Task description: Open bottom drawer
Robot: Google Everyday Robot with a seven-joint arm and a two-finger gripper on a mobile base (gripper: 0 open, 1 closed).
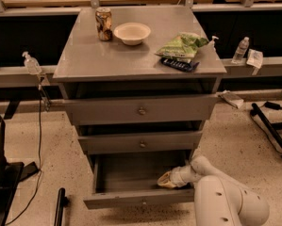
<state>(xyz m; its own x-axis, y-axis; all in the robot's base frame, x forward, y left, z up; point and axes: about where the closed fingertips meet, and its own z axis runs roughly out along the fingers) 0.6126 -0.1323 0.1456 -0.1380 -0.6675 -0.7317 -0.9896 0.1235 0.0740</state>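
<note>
Snacks are seen laid out on a grey cabinet top.
A can and a pale bowl are set side by side at the back; a green bag is placed against a dark packet at right. A water bottle is stood on the ledge beyond.

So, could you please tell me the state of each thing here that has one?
bottom drawer, pulled well out, open.
middle drawer, in, or nearly so.
top drawer, in, or nearly so.
gripper, inside the bottom drawer, at its right side.
can, standing upright.
bowl, right way up.
</note>
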